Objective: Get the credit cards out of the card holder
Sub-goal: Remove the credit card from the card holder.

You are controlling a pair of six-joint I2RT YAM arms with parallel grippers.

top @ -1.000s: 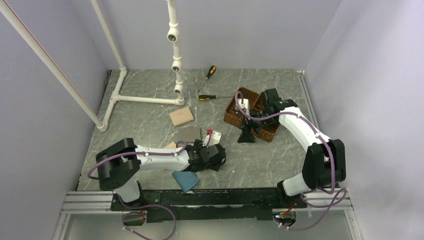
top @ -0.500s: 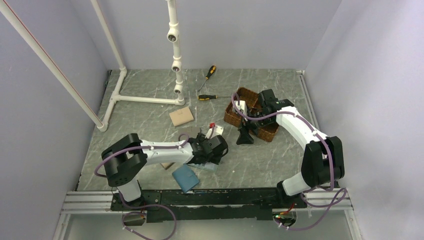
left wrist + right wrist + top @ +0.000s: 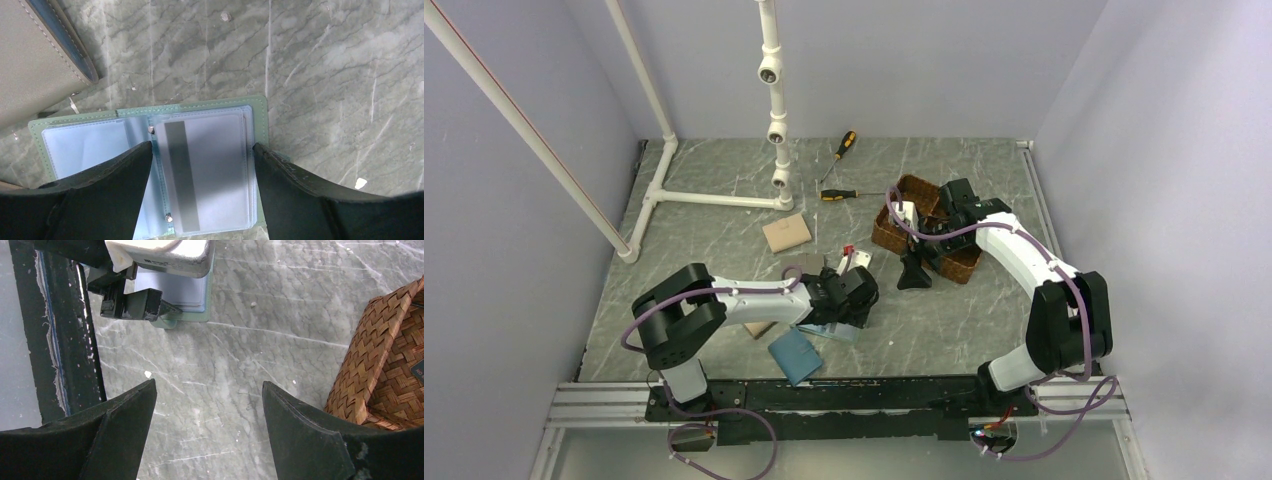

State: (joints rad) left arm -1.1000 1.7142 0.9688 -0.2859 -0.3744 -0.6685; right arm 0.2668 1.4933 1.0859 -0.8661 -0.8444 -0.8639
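On the worktop (image 3: 225,355), close to my left side, the card holder (image 3: 85,145) lies open and flat. A moment ago my left claw (image 3: 201,150) was nearer the blue wallet (image 3: 794,356). Now it is still low over the open card holder. Its two fingers stand wide apart, one at the middle fold and one at the right edge, and they hold nothing. I cannot tell if they touch the page. My right claw (image 3: 207,390) has hardly moved. It hangs beside the basket (image 3: 385,365), wide open too, with nothing in it.

I think this means the looking is over and the pulling out can start. The card on this page is not out yet.

My left wrist camera shows what the top camera cannot. A pale card (image 3: 215,165) with a dark stripe sits tucked inside a clear pocket, right between my fingers. The corner of another wallet (image 3: 35,55) pokes in at the top left. From above, my own arm hides most of the card holder, so no card shows there. But the top camera shows both arms at once, with the basket well apart from the card holder.

My right wrist camera looks across bare worktop and sees my left claw over the card holder. It also shows a dark thing (image 3: 418,372) in the basket. I cannot tell if it is a card.
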